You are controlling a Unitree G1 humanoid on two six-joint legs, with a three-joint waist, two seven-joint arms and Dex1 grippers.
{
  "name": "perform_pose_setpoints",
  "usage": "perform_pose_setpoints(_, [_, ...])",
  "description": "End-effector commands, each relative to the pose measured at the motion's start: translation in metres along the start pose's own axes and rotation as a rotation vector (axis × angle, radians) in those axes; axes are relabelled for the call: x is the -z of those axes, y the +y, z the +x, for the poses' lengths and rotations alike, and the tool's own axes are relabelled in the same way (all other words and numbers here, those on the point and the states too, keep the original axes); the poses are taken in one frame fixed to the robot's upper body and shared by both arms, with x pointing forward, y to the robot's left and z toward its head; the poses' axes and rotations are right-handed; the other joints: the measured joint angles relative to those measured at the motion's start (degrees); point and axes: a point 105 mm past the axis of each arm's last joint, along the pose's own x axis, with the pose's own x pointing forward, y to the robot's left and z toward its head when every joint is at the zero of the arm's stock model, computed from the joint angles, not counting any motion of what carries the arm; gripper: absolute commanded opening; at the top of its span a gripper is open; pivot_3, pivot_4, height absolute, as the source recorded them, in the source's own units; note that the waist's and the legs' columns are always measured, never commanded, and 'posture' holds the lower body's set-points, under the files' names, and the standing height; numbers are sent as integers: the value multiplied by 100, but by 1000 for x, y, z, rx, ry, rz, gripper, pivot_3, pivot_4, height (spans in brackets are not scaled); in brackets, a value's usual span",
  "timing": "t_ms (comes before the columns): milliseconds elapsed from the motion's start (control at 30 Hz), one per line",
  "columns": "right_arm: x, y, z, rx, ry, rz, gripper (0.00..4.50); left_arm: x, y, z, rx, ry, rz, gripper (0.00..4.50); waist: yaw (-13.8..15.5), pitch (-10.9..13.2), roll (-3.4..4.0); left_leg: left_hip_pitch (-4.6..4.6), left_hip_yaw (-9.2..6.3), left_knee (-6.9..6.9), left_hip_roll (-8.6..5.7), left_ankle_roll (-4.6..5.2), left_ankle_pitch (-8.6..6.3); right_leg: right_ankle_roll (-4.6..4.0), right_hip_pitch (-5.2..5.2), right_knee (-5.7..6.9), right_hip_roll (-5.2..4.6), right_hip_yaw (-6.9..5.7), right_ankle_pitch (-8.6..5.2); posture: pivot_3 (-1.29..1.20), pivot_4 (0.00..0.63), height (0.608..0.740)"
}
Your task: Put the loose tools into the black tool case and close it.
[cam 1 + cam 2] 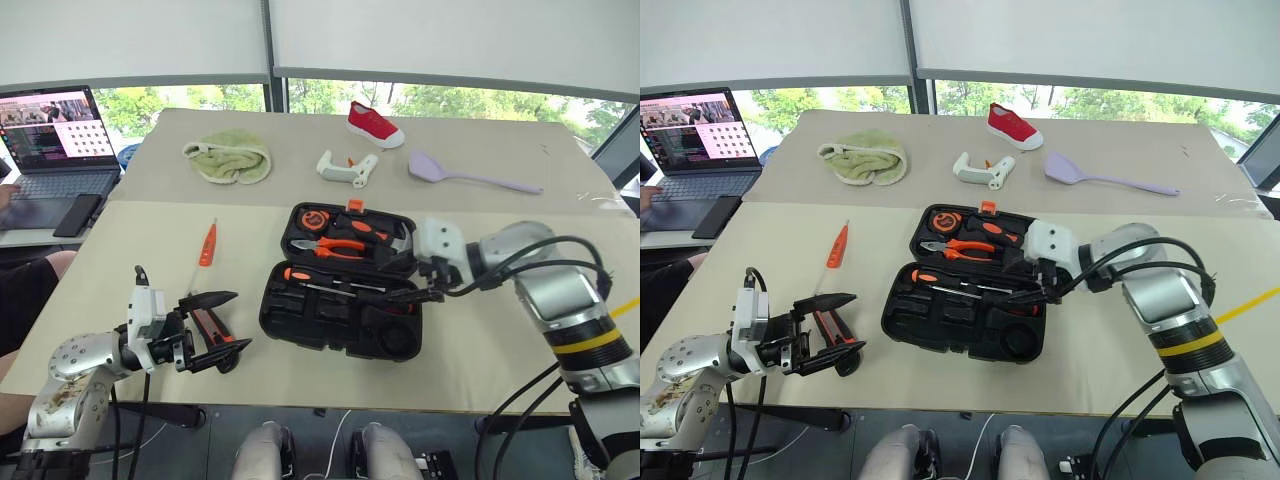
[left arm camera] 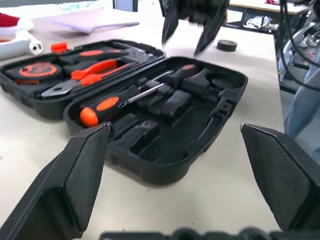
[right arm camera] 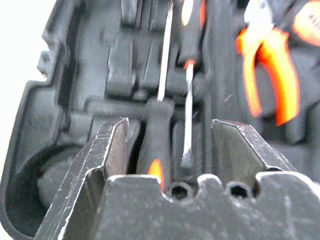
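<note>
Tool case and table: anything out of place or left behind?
Yes. The slim orange screwdriver lies loose on the table, left of the open black tool case, and an orange-black tool lies by the left gripper. The red shoe looks unrelated.

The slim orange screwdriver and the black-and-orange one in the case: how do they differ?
The slim orange screwdriver lies loose on the table, all orange. The black-and-orange screwdriver sits in the open tool case, thicker-handled, with a black grip. Both lie flat, and no gripper holds either.
</note>
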Motion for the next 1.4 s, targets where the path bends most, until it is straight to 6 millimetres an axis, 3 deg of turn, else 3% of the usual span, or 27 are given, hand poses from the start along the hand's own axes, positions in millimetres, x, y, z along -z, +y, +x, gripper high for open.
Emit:
perform_pose_setpoints(33, [1, 4, 15, 14, -78, 4, 1720, 0, 3, -6, -14, -5, 39, 4500, -9, -2, -3, 3, 0, -2, 0, -1, 0, 0, 1, 0, 0, 1, 0, 0, 150, 738])
perform_pose_setpoints(200, [14, 4, 33, 20, -44, 14, 30, 5, 4, -11, -25, 3, 40, 4500, -14, -1, -1, 2, 5, -3, 1, -5, 3, -3, -4, 3, 2, 4, 2, 0, 150, 738])
perform_pose_setpoints(467, [38, 10, 53, -4, 45, 52, 30, 12, 2, -16, -41, 12, 41, 4500, -36, -2, -3, 13, 5, -4, 10, -10, 5, -7, 2, 4, 9, 5, 4, 0, 150, 738])
perform_pose_setpoints(667, [35, 21, 66, -49, 42, 28, 30, 18, 1, -21, -63, 35, 32, 4500, -51, -8, -10, 25, 4, -5, 15, -14, 7, -12, 8, 6, 10, 7, 7, 0, 150, 738])
perform_pose_setpoints(767, [17, 13, 55, 14, -51, 10, 30, 18, 9, -33, -159, 22, 0, 4500, -81, -10, -12, 25, 4, -7, 20, -16, 8, -16, 7, 6, 14, 8, 8, 0, 150, 738])
perform_pose_setpoints(867, [-1, 5, 19, 115, -217, 16, 30, 19, 22, -61, -314, 18, -61, 4500, -76, -8, -11, 18, 1, -12, 21, -22, 12, -19, -2, 6, 15, 7, 8, 0, 150, 738])
perform_pose_setpoints(900, [-4, 8, 7, 128, -267, 28, 597, 22, 23, -73, -363, 34, -87, 4500, -61, -7, -10, 15, 1, -14, 20, -22, 12, -19, -4, 6, 15, 8, 7, 0, 150, 738])
perform_pose_setpoints(967, [-1, 16, -16, 167, -331, 72, 1085, 24, 27, -96, -471, 56, -111, 4500, -28, -6, -10, 11, 1, -14, 17, -19, 10, -18, -4, 4, 11, 7, 7, 0, 150, 738])
perform_pose_setpoints(1100, [22, 30, -60, 355, -353, 69, 2422, 31, 28, -150, -729, 97, -149, 4500, 22, -8, -18, 15, -1, -11, 9, 2, -4, -13, 6, -6, -6, 1, 5, 0, 150, 738])
perform_pose_setpoints(1233, [46, 44, -87, 522, -383, 110, 3799, 39, 27, -181, -910, 142, -207, 4500, 30, -8, -20, 25, -9, -10, 11, 3, -53, -12, 4, -9, -8, 1, 5, 0, 150, 738])
perform_pose_setpoints(1267, [53, 49, -92, 556, -380, 111, 4088, 41, 29, -187, -968, 158, -224, 4500, 28, -8, -20, 25, -8, -11, 10, 3, -53, -12, 5, -8, -12, 4, 4, 0, 150, 738])
perform_pose_setpoints(1300, [61, 54, -96, 583, -369, 131, 4088, 42, 33, -188, -1004, 169, -251, 4500, 26, -8, -20, 26, -8, -11, 10, 3, -52, -12, 7, -8, -10, 4, 4, 0, 150, 738])
perform_pose_setpoints(1333, [62, 59, -100, 597, -415, 167, 4307, 42, 37, -185, -1021, 178, -278, 4500, 34, -8, -21, 30, -10, -11, 13, 2, -52, -12, 9, -7, -8, 3, 4, 0, 150, 738])
perform_pose_setpoints(1400, [64, 65, -99, 606, -432, 210, 4307, 34, 43, -168, -967, 155, -299, 4500, 41, -8, -21, 33, -16, -10, 12, 1, -53, -10, 8, -7, -7, 3, 4, 0, 150, 738])
